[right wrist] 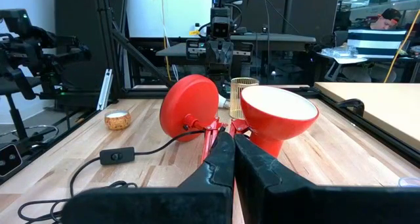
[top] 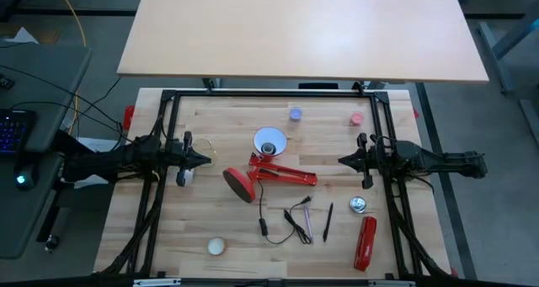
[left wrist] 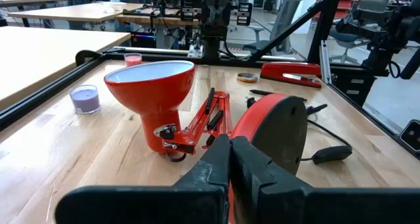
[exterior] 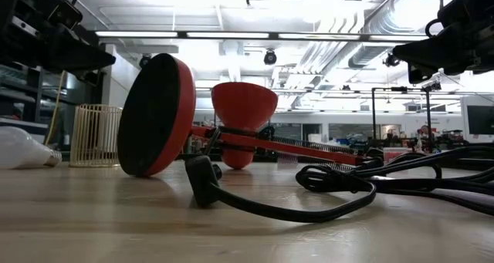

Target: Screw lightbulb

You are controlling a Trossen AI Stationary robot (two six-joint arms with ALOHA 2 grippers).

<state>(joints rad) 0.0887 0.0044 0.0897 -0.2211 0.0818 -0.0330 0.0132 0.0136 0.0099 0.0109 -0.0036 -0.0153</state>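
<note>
The lightbulb (top: 185, 176), white with a greyish base, lies on its side on the table just under my left gripper; it also shows in the low view (exterior: 23, 150). The red lamp lies at the table's middle. Its white-lined shade (top: 269, 141) opens upward, its round base (top: 238, 184) stands on its rim, and its arm (top: 290, 175) lies between them. My left gripper (top: 205, 159) is shut and empty, above the table left of the lamp. My right gripper (top: 343, 161) is shut and empty, right of the lamp.
The lamp's black cord (top: 286, 221) with its switch lies in front of the lamp. A cream candle in a gold-brown cup, a red stapler (top: 365, 242), a pen (top: 328, 221), a small tin (top: 359, 205), a purple candle (top: 295, 114), a pink candle (top: 356, 118) and a yellowish wire cage (exterior: 96, 136) also stand on the table.
</note>
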